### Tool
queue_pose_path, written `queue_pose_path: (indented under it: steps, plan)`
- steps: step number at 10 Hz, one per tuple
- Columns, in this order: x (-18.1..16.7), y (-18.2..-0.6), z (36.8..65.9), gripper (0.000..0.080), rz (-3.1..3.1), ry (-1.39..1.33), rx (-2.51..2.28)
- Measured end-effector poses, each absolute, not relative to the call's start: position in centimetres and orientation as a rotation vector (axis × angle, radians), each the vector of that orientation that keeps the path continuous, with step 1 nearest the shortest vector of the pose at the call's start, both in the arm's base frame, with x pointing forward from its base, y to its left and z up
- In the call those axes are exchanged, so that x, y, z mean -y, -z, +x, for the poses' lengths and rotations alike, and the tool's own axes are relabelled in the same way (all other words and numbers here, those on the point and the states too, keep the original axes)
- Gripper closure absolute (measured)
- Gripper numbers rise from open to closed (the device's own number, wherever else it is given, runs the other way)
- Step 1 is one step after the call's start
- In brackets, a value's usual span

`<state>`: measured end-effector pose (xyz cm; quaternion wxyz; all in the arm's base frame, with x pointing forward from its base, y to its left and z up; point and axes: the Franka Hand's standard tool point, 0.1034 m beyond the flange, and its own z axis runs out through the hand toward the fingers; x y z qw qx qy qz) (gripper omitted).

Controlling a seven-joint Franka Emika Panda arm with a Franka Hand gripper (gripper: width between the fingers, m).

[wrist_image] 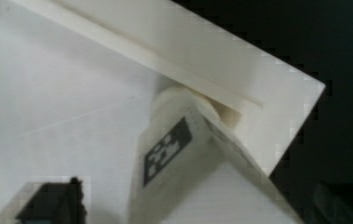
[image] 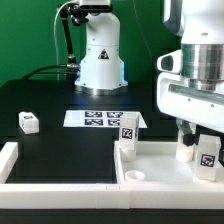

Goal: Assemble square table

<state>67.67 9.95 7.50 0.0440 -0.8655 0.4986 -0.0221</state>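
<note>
The square table's white tray-like top [image: 160,168] lies at the exterior view's right front, rim upward. One tagged white leg [image: 128,130] stands at its far corner. Another tagged leg [image: 207,156] stands upright at the corner under my gripper [image: 197,140]. In the wrist view this leg [wrist_image: 187,150] rises from the corner of the top [wrist_image: 66,110], between my two dark fingertips [wrist_image: 52,200]. A gap shows on each side of it, and my gripper [wrist_image: 194,206] is open around it. A loose leg [image: 28,122] lies on the black table at the exterior view's left.
The marker board [image: 98,118] lies flat mid-table, behind the top. A low white border wall [image: 40,185] runs along the front and left edge. The robot's white base [image: 98,60] stands at the back.
</note>
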Motion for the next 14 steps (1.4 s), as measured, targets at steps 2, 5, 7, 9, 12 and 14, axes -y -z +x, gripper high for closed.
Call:
queue_pose_path:
  steps: [2,5,7,9,12,14]
  plan:
    - [-10.5,-7.6,67.8,0.0151,-2.921,0.139,-1.081]
    - [-11.7,-7.6,67.9,0.0150,-3.038,0.201,-0.818]
    - [-11.6,-7.6,67.9,0.0265,-3.022,0.202,-0.869]
    - [-11.0,-7.5,67.7,0.0507,-2.968,0.187,-1.053]
    - [-10.5,-7.4,67.6,0.0507,-2.640,0.147,-1.611]
    - [-10.7,-7.3,67.5,0.0507,-2.255,0.058,-2.018]
